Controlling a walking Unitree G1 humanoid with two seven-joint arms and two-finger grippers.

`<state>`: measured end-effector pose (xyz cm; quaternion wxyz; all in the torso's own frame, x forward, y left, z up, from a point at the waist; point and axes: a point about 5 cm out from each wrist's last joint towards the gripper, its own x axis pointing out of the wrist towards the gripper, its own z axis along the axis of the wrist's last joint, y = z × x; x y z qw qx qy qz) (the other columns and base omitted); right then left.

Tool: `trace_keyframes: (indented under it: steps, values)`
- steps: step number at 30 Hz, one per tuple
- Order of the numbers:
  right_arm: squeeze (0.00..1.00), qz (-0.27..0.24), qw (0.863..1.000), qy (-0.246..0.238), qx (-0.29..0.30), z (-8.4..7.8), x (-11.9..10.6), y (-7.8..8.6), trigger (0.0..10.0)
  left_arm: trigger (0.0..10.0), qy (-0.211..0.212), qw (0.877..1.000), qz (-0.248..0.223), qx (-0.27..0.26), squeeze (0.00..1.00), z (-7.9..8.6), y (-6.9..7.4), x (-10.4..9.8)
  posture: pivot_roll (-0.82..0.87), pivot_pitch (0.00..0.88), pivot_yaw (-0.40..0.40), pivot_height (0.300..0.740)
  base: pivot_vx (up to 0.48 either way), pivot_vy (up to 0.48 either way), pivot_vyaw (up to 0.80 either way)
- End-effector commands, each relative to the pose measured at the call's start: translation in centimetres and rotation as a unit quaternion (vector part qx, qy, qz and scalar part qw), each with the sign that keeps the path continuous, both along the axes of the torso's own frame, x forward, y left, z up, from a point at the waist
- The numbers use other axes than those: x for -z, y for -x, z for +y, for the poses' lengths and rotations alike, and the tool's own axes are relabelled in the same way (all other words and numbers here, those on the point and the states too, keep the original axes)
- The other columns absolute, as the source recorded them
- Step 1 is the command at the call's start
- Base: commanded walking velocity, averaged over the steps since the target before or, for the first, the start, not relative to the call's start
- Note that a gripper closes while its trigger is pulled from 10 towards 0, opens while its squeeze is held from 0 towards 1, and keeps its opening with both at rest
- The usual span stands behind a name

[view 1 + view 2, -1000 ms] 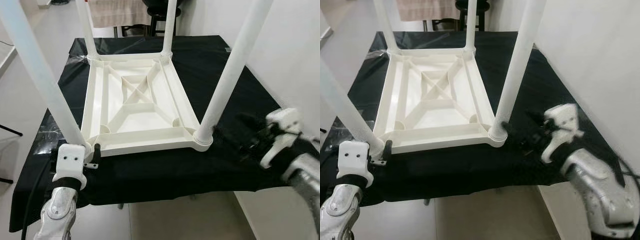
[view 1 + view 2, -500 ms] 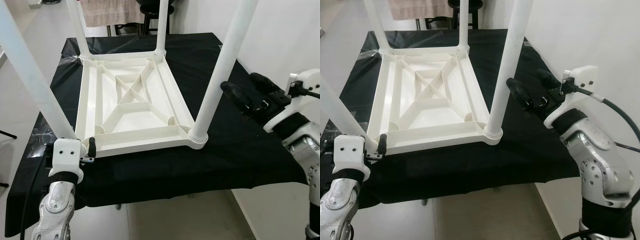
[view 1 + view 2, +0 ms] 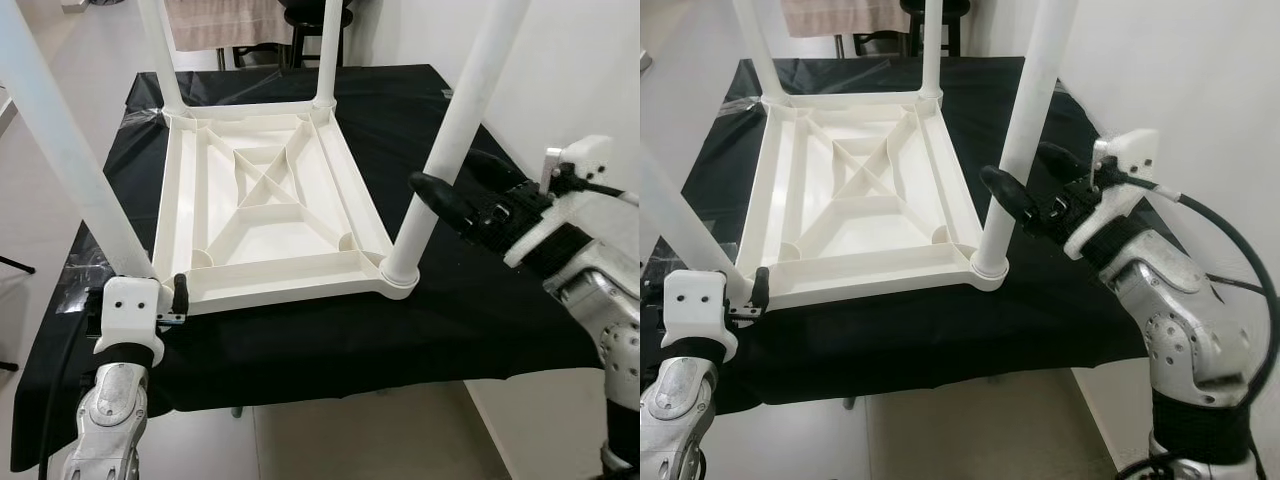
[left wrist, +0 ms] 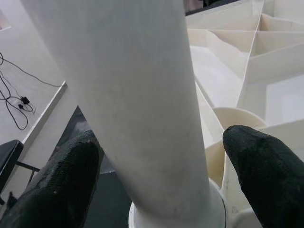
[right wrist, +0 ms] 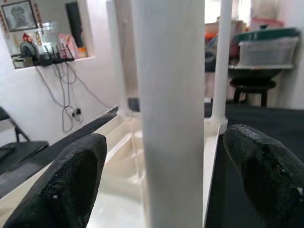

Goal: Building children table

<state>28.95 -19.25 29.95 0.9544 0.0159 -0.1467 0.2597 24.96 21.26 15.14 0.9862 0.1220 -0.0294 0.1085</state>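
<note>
Here, my right gripper (image 3: 455, 195) has its fingers spread apart on either side of the near right leg (image 3: 450, 140) of the white children's table (image 3: 270, 200), not yet squeezing it. My left gripper (image 4: 161, 180) straddles the near left leg (image 3: 70, 160) low at its socket, fingers (image 4: 71, 180) apart around the tube. The table lies upside down, all four legs pointing up, on a black cloth (image 3: 480, 310) covering a worktable. Beyond it stands a dark stool (image 3: 310, 25).
</note>
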Motion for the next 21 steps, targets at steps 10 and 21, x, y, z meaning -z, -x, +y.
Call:
trace_keyframes:
  steps: [10, 21]
  values:
    - [0.00, 0.022, 0.999, -0.003, 0.032, -0.4, -0.4, -1.0, 10.0, 10.0, 0.027, 0.999, 0.018, 0.006, 0.00, -0.3, -0.2, 0.9, 0.03, 0.171, -0.087, 0.740, 0.000, 0.000, 0.00]
    - [0.00, 0.026, 0.999, -0.013, 0.017, 0.2, -0.5, -0.9, 0.0, 10.0, 0.049, 0.999, 0.021, 0.002, 0.00, 0.0, -0.9, 1.1, 0.02, 0.169, -0.095, 0.740, 0.000, 0.000, 0.00]
